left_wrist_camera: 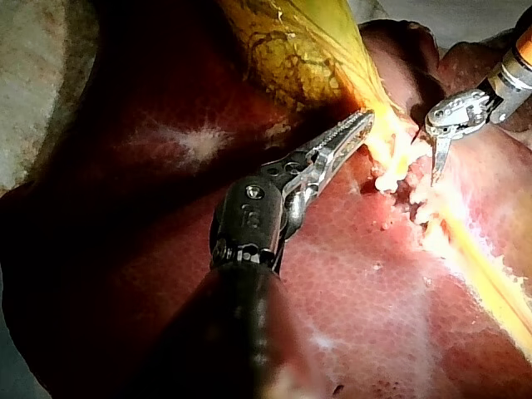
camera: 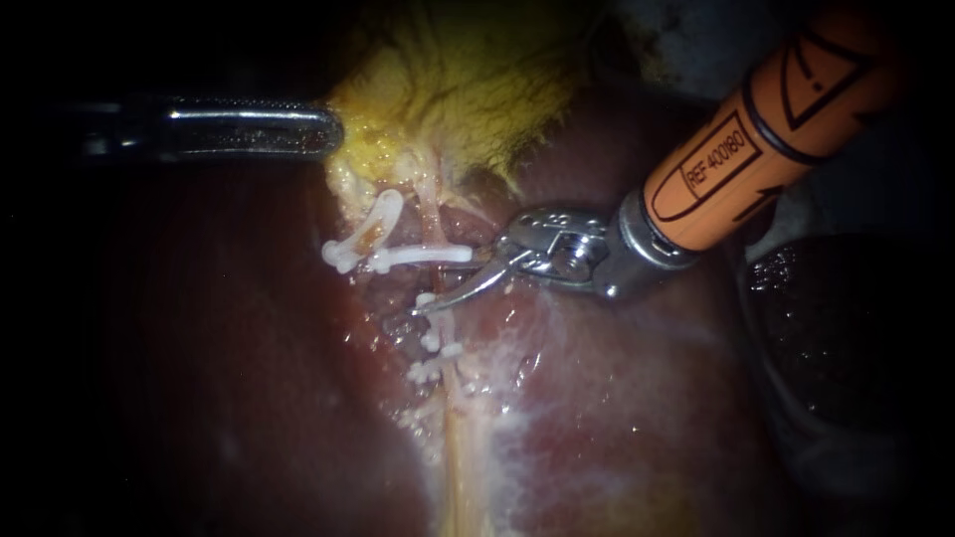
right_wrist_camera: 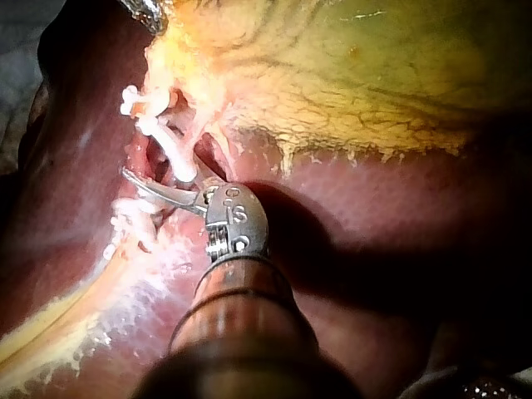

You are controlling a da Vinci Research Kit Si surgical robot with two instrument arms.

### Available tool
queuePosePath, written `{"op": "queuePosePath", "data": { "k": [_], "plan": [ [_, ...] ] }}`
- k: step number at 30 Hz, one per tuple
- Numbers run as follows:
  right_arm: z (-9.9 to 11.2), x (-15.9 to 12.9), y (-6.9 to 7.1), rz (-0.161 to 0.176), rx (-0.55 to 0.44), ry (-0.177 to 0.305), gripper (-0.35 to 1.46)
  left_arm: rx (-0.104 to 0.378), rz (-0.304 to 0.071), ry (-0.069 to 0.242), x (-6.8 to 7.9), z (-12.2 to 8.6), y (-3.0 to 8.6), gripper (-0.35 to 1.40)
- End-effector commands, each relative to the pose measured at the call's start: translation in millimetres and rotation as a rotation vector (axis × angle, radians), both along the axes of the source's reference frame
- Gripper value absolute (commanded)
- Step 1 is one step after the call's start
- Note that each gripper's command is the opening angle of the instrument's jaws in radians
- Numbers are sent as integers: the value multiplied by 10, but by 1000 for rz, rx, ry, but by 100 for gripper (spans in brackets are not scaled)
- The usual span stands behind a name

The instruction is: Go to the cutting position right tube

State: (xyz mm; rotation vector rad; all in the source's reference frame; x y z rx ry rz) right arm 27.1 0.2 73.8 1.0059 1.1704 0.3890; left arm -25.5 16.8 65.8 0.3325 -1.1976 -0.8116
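Right instrument (camera: 456, 288): orange shaft, steel wrist, tool of two slim curved blades, parted, nothing gripped. Lower blade lies across right tube (camera: 435, 214), just below horizontal white clip (camera: 418, 256); more white clips cluster further down. Tube: pale, thin, wet strand, long axis running from yellow, veined gallbladder (camera: 468, 89) down over glossy red-brown liver (camera: 647, 418). Left instrument (left_wrist_camera: 353, 129): serrated steel tool, tip against gallbladder edge; open, closed or gripping, cannot tell.

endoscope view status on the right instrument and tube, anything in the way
Right instrument open, blade tip at the tube, below the upper clips. Left instrument at the gallbladder. Nothing blocking seen.
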Motion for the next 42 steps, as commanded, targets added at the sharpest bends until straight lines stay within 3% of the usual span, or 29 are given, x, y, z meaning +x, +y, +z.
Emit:
{"op": "queuePosePath", "data": {
  "k": [1, 10, 16, 22, 27, 33, 42],
  "plan": [
    [1, 1, -1, -10, 6, 4, 123, 0, 0, 0, 0, 0, 0, -35],
    [9, 11, -12, -55, 35, 41, 121, -1, -1, 1, -1, 0, -1, -35],
    [6, 21, -15, -51, 55, 103, 113, -1, -1, 1, -1, 1, -1, -35],
    [-7, 29, -21, -61, 82, 188, 106, -1, -1, 1, -1, 0, -1, -35],
    [-30, 33, -20, -62, 90, 251, 103, -1, -1, 1, -1, 0, -1, -35],
    [-54, 37, -14, -59, 87, 262, 103, -1, -1, 0, 0, 0, -1, -35],
    [-50, 36, -13, -51, 84, 258, 103, -1, -1, 0, 0, 0, -1, -35]
  ]
}}
